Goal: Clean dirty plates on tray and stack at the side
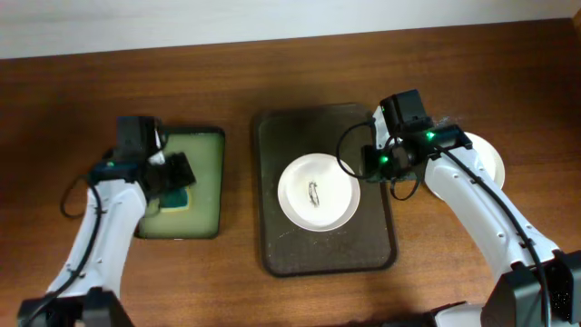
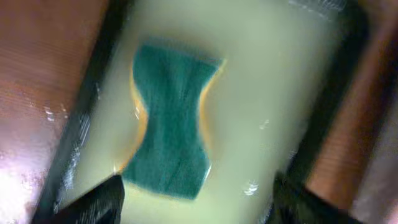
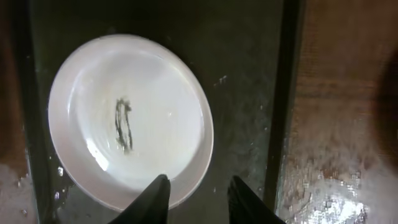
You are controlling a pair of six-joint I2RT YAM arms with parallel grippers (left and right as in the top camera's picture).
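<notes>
Wooden table [image 1: 290, 64] holds the tray [image 1: 272, 245], smeared plate [image 1: 318, 213] centred, sponge [image 2: 171, 118] at 9 o'clock. Right gripper [image 3: 199, 186] gapes empty over the plate's rim, left gripper [image 2: 198, 186] likewise over the sponge.

My overhead camera looks down at a slant on the counter [image 1: 290, 64]. Left wrist view sits close above the sponge [image 2: 169, 121] at nine o'clock, right wrist close above the plate [image 3: 130, 118]; overhead shares both.
</notes>
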